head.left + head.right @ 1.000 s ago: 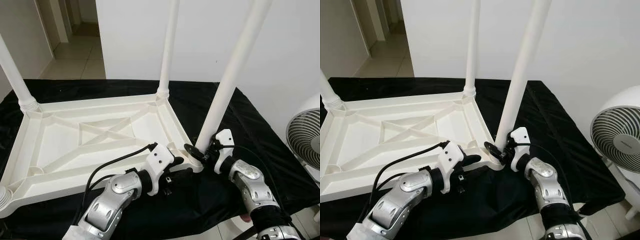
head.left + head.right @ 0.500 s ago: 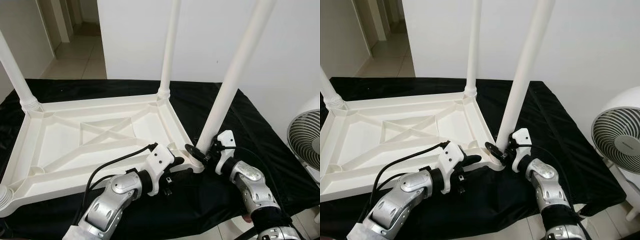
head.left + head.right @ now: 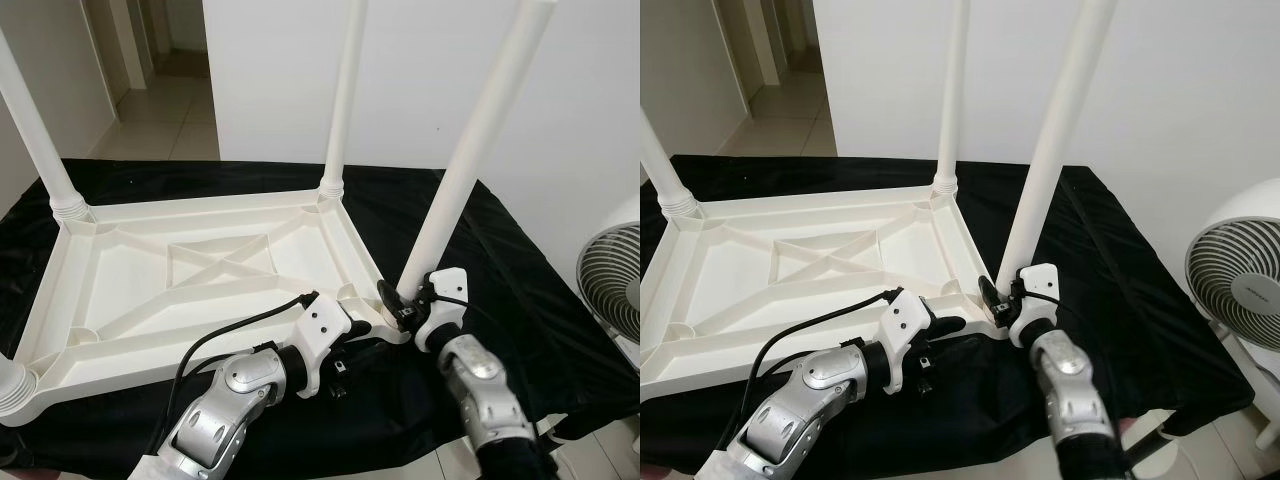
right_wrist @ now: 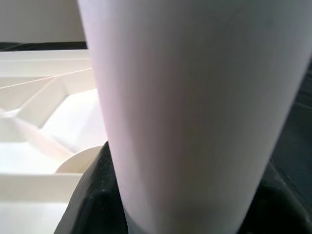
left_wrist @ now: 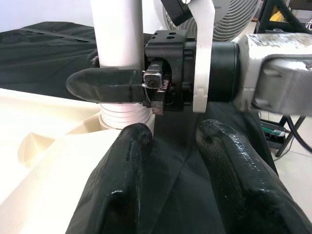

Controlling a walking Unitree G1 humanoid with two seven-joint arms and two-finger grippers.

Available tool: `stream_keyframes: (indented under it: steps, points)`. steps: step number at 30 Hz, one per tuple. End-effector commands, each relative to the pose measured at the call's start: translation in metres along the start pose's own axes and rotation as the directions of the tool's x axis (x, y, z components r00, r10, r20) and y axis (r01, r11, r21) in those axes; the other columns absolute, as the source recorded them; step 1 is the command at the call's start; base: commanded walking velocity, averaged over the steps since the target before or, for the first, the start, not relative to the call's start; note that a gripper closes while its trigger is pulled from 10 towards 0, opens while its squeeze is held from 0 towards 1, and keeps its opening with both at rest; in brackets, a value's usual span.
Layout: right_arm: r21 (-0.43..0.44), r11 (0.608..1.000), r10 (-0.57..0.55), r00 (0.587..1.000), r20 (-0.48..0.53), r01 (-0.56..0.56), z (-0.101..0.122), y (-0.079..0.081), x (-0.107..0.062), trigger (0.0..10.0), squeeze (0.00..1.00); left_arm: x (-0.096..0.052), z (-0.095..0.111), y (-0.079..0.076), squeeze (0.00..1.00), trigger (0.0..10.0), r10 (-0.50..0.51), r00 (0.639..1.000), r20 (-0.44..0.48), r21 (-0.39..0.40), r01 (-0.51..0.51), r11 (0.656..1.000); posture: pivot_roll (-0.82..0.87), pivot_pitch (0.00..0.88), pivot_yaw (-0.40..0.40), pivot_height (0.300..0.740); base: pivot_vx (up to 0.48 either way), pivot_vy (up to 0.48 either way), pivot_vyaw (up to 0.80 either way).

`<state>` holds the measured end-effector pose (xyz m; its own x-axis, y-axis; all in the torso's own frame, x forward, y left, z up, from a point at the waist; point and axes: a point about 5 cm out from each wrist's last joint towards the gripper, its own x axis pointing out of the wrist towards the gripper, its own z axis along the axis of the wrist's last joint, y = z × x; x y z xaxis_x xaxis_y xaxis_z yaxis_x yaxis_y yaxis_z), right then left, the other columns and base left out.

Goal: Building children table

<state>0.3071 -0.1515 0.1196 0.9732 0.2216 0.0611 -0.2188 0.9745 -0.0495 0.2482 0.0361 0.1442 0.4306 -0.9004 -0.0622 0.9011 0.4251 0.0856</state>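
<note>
Four legs stand up from the upturned table top [image 3: 190, 270], which lies underside-up on the black cloth [image 3: 500, 260]; three look seated at their corners. Your right gripper [image 3: 408, 302] is closed around the base of the near-right leg [image 3: 470, 170], just above its ribbed collar, and that leg tilts, so I judge it not yet fully home. Your left gripper [image 3: 352, 350] rests beside the same corner, its fingers [image 5: 122, 180] parted a little, one touching the rim and holding nothing. Treat the leg as light, rigid, smooth plastic: it will slip and lever easily if taken high. Keep your hold low by the collar, brace the top at that corner, and turn the leg clockwise to screw it into the socket. A fan [image 3: 615, 285] stands well apart, to the right
</note>
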Motion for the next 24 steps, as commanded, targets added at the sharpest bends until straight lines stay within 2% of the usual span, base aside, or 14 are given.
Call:
stream_keyframes:
  steps: [1, 3, 6, 7, 11, 19, 20, 24]
  points:
    - [-0.014, 0.991, -0.131, 0.989, -0.068, 0.13, -0.013, -0.008, -0.009, 10.0, 0.0, 0.0, -0.001, -0.003, 0.0, 10.0, -0.028, 1.0, -0.003, -0.001, 0.028, 1.0, 0.0, 0.0, -0.039, 0.74, 0.0, 0.0, 0.0]
    - [0.001, 0.976, -0.217, 0.975, -0.048, 0.218, -0.011, -0.002, -0.012, 10.0, 0.0, 0.0, -0.001, -0.003, 0.0, 10.0, -0.029, 1.0, -0.004, 0.001, 0.029, 1.0, 0.0, 0.0, -0.042, 0.74, 0.0, 0.0, 0.0]
    - [0.007, 0.967, -0.253, 0.966, -0.053, 0.254, -0.011, 0.002, -0.014, 10.0, 0.0, -0.001, -0.001, -0.003, 0.0, 10.0, -0.029, 1.0, -0.005, 0.002, 0.029, 1.0, 0.0, 0.0, -0.042, 0.74, 0.0, 0.0, 0.0]
    - [0.026, 0.953, -0.301, 0.952, -0.06, 0.303, -0.011, 0.005, -0.016, 10.0, 0.0, -0.001, -0.001, -0.003, 0.0, 10.0, -0.029, 1.0, -0.005, 0.002, 0.029, 1.0, 0.0, 0.0, -0.044, 0.74, 0.0, 0.0, 0.0]
    - [0.059, 0.953, -0.293, 0.953, -0.072, 0.297, -0.01, 0.015, -0.018, 10.0, 0.0, 0.0, -0.001, -0.003, 0.0, 10.0, -0.026, 1.0, -0.003, 0.0, 0.026, 1.0, 0.0, 0.0, -0.044, 0.74, 0.0, 0.0, 0.0]
    - [0.03, 0.956, -0.289, 0.955, -0.066, 0.291, -0.008, 0.012, -0.016, 10.0, 0.0, 0.0, -0.001, -0.003, 0.0, 10.0, -0.029, 1.0, -0.003, 0.0, 0.029, 1.0, 0.0, 0.0, -0.044, 0.74, 0.0, 0.0, 0.0]
    - [0.03, 0.958, -0.282, 0.957, -0.063, 0.284, -0.007, 0.008, -0.015, 10.0, 1.0, 0.001, -0.001, -0.003, 0.0, 10.0, -0.028, 1.0, -0.002, 0.0, 0.028, 1.0, 0.0, 0.0, -0.044, 0.74, 0.0, 0.0, 0.0]
    - [0.03, 0.959, -0.28, 0.958, -0.062, 0.282, -0.006, 0.005, -0.015, 10.0, 1.0, 0.001, -0.001, -0.003, 0.0, 10.0, -0.028, 1.0, -0.002, 0.001, 0.028, 1.0, 0.0, 0.0, -0.044, 0.74, 0.0, 0.0, 0.0]
